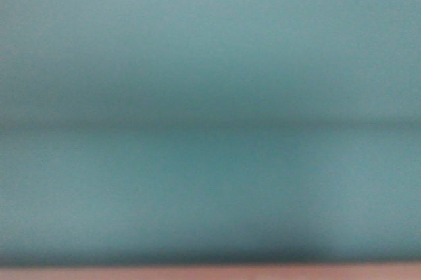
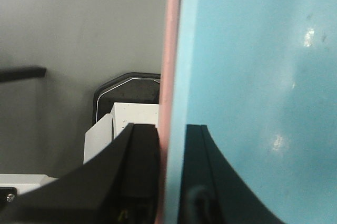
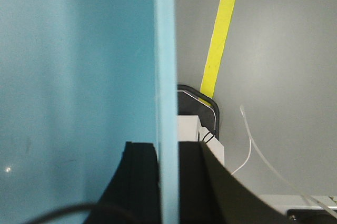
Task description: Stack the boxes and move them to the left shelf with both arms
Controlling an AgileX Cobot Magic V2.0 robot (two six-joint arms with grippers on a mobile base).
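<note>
The blue tub (image 1: 210, 96) sits inside the pink tub (image 1: 210, 273), and the pair hangs off the floor, held up between my two arms right in front of the front camera. Its blue wall fills that whole view as a blur, with only a thin pink strip along the bottom edge.

In the left wrist view my left tool (image 2: 169, 145) is clamped over one end wall of the stack (image 2: 176, 66). One black finger (image 2: 138, 145) is pressed on the pink rim, lower centre. The other lies inside the blue tub. In the right wrist view my right tool (image 3: 167, 150) is closed on the opposite end wall. Only blue plastic shows between its fingers there. I cannot tell whether the pink wall is also pinched.

So the long axis of the tubs runs straight across me, from one tool to the other. Each tool has the load directly between its fingers. I judge that the carry to the left must keep both ends level, with the left arm leading.

The shelf is in none of the views. Below the load I see grey floor (image 3: 284, 50), a yellow stripe (image 3: 224, 29) at upper right, a thin white cable (image 3: 253, 148) and a black-rimmed object with white parts. The tub bottoms and any contents are hidden.
</note>
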